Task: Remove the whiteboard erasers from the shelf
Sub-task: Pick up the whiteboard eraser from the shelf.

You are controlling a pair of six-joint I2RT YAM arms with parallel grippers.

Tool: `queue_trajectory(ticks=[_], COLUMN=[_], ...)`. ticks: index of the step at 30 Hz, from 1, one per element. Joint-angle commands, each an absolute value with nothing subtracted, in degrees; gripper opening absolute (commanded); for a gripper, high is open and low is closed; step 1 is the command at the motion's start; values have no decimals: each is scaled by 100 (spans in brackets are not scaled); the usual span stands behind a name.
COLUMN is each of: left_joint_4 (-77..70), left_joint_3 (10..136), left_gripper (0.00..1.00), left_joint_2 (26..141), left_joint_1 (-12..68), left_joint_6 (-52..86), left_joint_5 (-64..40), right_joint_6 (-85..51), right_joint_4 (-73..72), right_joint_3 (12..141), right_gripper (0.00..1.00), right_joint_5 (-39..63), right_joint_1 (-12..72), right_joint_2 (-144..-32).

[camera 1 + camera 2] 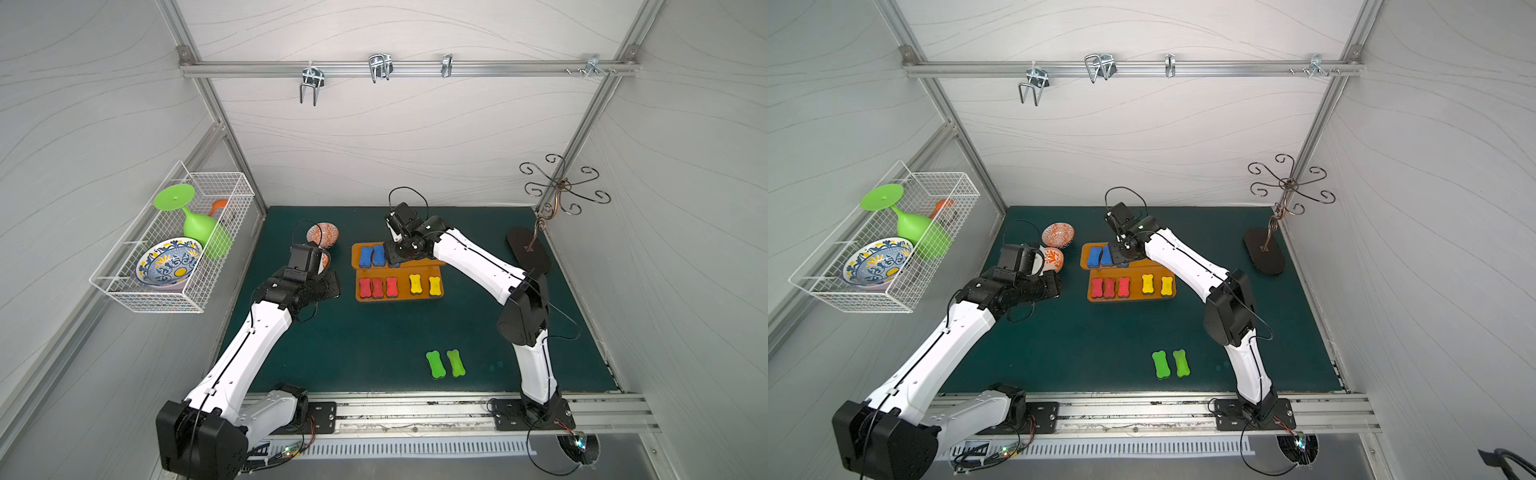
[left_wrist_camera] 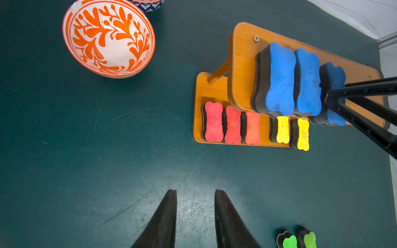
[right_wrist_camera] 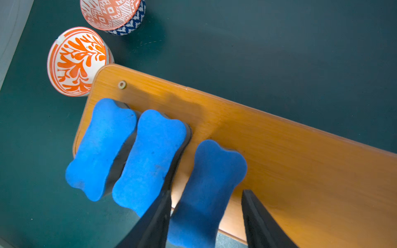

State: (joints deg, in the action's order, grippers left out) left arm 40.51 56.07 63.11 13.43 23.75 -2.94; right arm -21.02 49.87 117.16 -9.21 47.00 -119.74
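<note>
The orange-brown shelf stands mid-mat with two blue erasers showing on its upper board. A third blue eraser lies beside them. My right gripper straddles that eraser, open: one finger touches its side and the other stands off with a gap. On the lower board sit three red erasers and two yellow ones. Two green erasers lie on the mat near the front. My left gripper hovers over bare mat left of the shelf, open and empty.
Two patterned bowls sit just left of the shelf, close to the left wrist. A white wire basket with a bowl and a green glass hangs on the left wall. A black-based metal hook stand is at the back right.
</note>
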Motion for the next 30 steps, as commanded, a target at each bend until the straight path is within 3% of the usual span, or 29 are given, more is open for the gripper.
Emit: queue_trajectory(ticks=[1,8,18,24,30], left_joint_4=[3973,3964,3955,3931,3877], left_joint_3=[5650,5643,5659,5645,5634], left_gripper=[33,33,33,33,33], left_joint_2=[6344,6363,6390,6370,6343], left_joint_1=[1328,1327,1327,1327,1327], left_joint_6=[2285,2275,2279,2302,2348], left_joint_5=[-250,-260,-256,-349,-500], right_joint_6=[-2058,-2034,-2028,-2236,-2629], right_joint_4=[5092,5083,5158,5039,4904], right_joint_3=[11826,11925,11917,11303,9773], right_gripper=[56,52,35,31,31], right_joint_5=[-993,-1009,-1045,-983,-1149], right_joint_1=[4627,4567,4499,4562,4984], right_joint_2=[-12149,-12332,-12271,-11598,-10321])
